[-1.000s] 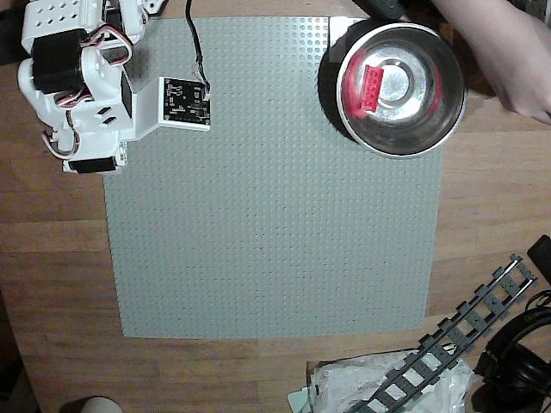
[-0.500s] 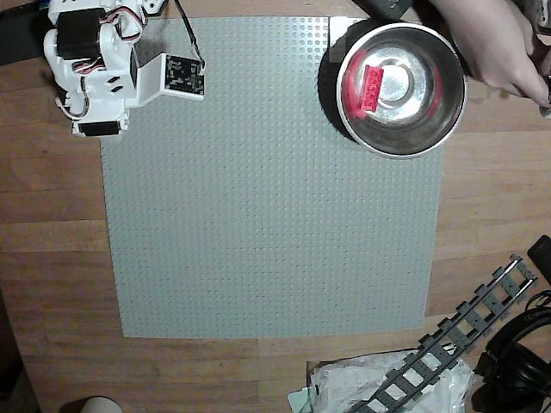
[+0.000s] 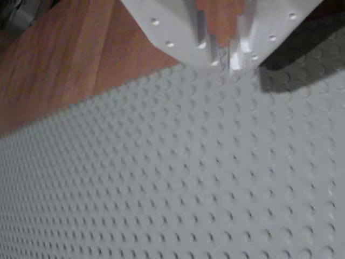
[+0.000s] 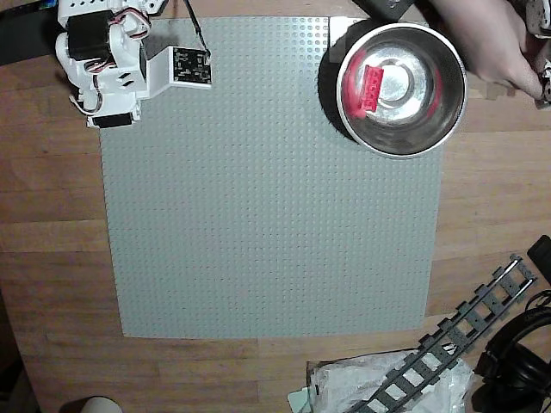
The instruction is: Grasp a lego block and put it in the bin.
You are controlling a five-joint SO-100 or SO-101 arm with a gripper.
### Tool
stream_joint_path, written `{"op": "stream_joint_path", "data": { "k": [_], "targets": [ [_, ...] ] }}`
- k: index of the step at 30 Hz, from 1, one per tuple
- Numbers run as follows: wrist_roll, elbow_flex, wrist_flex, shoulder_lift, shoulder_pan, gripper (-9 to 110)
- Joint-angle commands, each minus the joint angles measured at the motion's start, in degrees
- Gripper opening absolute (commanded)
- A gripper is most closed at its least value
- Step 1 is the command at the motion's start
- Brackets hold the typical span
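The lego block, a small red-pink studded brick, lies inside the bin, a shiny steel bowl at the top right of the overhead view, on the left part of its bottom. My arm is folded at the top left corner of the grey baseplate, far from the bowl. In the wrist view my gripper comes in from the top edge. Its white fingers stand close together over the baseplate's edge, with nothing between them.
A person's hand reaches in at the top right, just beside the bowl. A grey toy rail track, a clear plastic bag and black headphones lie at the bottom right. Wooden table surrounds the plate.
The arm has pulled back up toward the top left corner over the last second. The hand at the top right has shifted. The brick has stayed in the bowl.
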State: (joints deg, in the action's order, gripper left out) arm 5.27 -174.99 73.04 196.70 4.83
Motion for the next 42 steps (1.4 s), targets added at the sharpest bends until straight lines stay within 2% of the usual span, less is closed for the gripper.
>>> {"op": "stream_joint_path", "data": {
  "k": [1,42],
  "targets": [
    [-0.44,0.0,0.44,0.88,-0.18,0],
    [-0.26,0.0,0.44,0.88,-0.35,0]
  ]
}}
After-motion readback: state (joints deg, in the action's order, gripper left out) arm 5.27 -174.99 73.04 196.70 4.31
